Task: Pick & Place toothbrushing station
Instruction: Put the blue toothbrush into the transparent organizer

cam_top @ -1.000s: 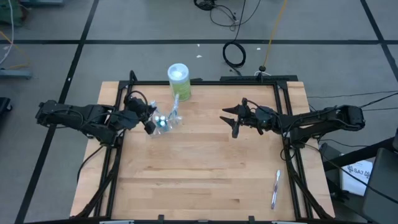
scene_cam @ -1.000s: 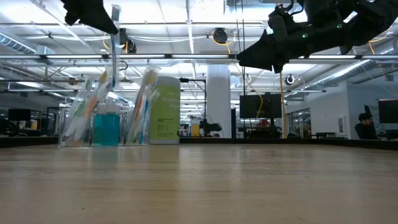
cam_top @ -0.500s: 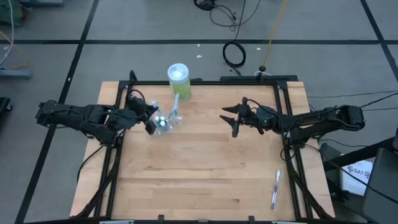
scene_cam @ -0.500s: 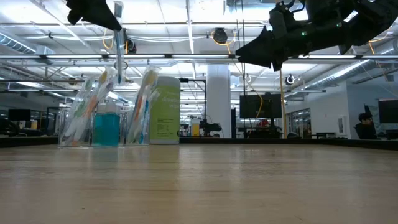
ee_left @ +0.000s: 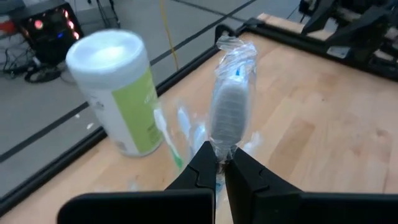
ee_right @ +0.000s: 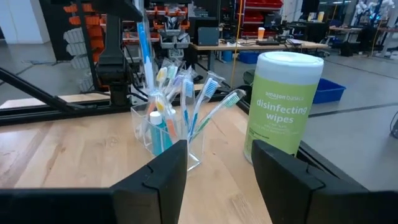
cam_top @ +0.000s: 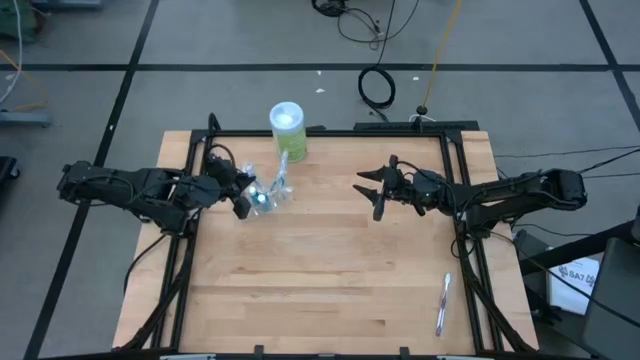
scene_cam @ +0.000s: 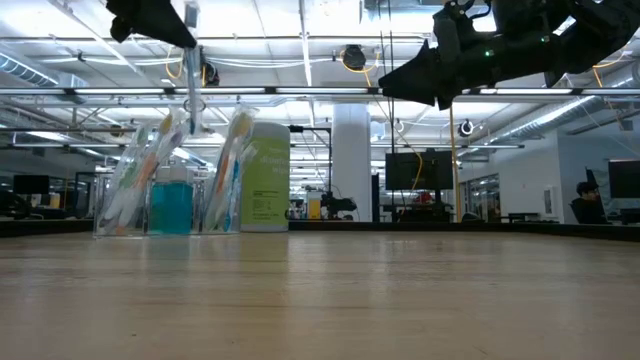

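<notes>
A wrapped toothbrush (ee_left: 231, 102) is pinched upright in the clenched left gripper (ee_left: 219, 163), directly above the clear cup (ee_right: 166, 140) of toothbrushes. A green wipes container (cam_top: 287, 130) stands just beyond the cup. The right gripper (cam_top: 372, 192) is held spread and empty, well apart.

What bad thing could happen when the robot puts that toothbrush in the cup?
1. The left gripper holds a wrapped toothbrush partway along, above the clear cup. It might slip or swing and miss.
2. The cup is already crowded with toothbrushes, so the new one could snag on them and tip the light cup.
3. The green wipes container stands close beside the cup, so the arm could bump it.
</notes>
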{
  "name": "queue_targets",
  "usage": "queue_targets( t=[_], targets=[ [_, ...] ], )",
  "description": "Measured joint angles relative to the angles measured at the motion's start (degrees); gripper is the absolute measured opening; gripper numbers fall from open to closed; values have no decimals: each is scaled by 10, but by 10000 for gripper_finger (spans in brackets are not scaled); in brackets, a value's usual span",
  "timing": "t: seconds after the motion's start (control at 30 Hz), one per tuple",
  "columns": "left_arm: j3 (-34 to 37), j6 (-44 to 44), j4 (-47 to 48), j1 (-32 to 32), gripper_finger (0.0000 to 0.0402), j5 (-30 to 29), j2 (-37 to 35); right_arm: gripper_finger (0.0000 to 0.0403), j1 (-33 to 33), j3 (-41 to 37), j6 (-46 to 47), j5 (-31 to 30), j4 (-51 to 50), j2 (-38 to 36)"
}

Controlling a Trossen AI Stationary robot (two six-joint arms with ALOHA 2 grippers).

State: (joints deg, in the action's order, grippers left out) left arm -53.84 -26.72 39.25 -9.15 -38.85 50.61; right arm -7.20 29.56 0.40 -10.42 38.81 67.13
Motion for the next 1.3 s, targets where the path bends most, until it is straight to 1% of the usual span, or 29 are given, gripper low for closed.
queue_targets(
  t=[0.17,0.33,0.47,0.53,0.63,0.77,0.83,0.9,1.1,1.2,1.3],
  targets=[
    [0,-51,52,0,6,-1,6,173,-4,0,-10,0,9,0],
    [1,-55,51,0,8,-5,23,173,-15,0,-8,0,29,0],
    [-3,-43,56,0,6,4,8,173,-18,0,1,0,30,0],
    [-25,-51,85,0,6,17,-7,173,-18,0,0,0,30,0],
    [-54,-80,154,0,8,29,-22,173,-18,0,-2,0,30,0],
    [-60,-137,251,0,6,33,-24,173,-18,0,-9,0,30,0],
    [-45,-173,278,0,7,33,-23,173,-18,0,-11,0,30,0],
    [-19,-199,283,0,9,32,-22,173,-18,0,-8,0,30,0],
    [77,-267,231,0,6,4,-22,173,-18,0,4,0,30,0],
    [102,-279,192,0,12,3,-22,173,-18,0,4,0,30,0],
    [120,-316,185,0,8,3,-23,173,-18,0,1,0,30,0]
  ],
)
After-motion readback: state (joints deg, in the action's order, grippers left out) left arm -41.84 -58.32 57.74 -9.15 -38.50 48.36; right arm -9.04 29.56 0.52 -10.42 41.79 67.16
